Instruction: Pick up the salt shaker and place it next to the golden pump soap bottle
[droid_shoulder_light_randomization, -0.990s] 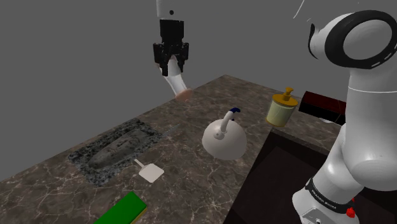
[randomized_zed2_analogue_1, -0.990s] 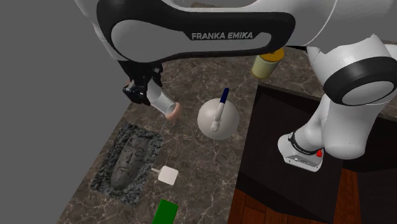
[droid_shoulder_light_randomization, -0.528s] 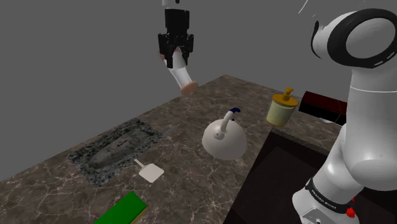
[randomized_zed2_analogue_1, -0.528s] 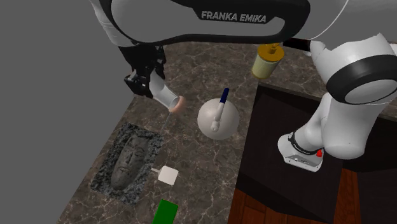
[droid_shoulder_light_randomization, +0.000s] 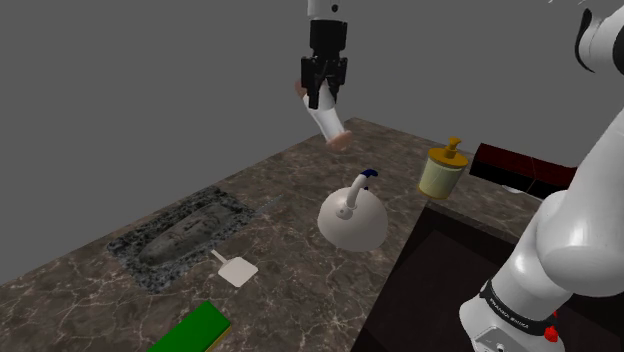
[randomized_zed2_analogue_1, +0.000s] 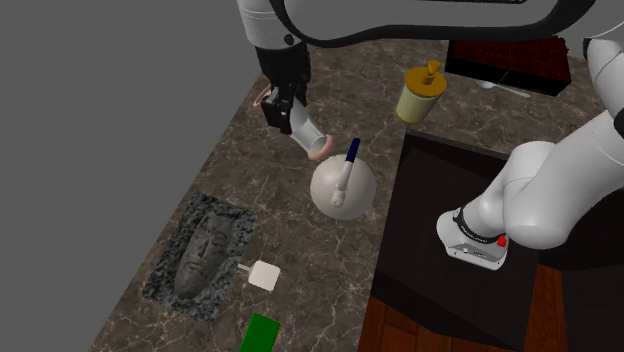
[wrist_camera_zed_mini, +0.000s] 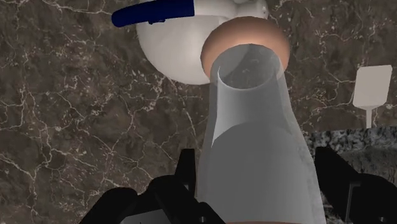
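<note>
The salt shaker (droid_shoulder_light_randomization: 327, 124) is a pale, translucent cone with a pinkish cap, tilted in mid-air above the marble counter (droid_shoulder_light_randomization: 290, 210). My black gripper (droid_shoulder_light_randomization: 323, 92) is shut on its wide end; the cap points down and away. In the second exterior view the salt shaker (randomized_zed2_analogue_1: 308, 133) hangs just above and left of the white kettle (randomized_zed2_analogue_1: 342, 186), with the gripper (randomized_zed2_analogue_1: 283, 108) clasping it. The wrist view shows the salt shaker (wrist_camera_zed_mini: 254, 140) clasped between the fingers (wrist_camera_zed_mini: 186, 167). The golden pump soap bottle (droid_shoulder_light_randomization: 441, 170) stands at the counter's far right, also seen as the soap bottle (randomized_zed2_analogue_1: 421, 93).
A white kettle (droid_shoulder_light_randomization: 353, 214) with a blue-tipped handle stands mid-counter. A speckled grey slab with a carved figure (droid_shoulder_light_randomization: 182, 235), a small white spatula (droid_shoulder_light_randomization: 234, 269) and a green block (droid_shoulder_light_randomization: 192, 330) lie toward the shoulder view's left. A dark box (droid_shoulder_light_randomization: 505, 165) sits beyond the soap bottle. A dark area (droid_shoulder_light_randomization: 440, 270) lies beside it.
The gripper has carried the salt shaker up and toward the shoulder view's right, from over the counter's back edge to above the kettle. Nothing else moved.
</note>
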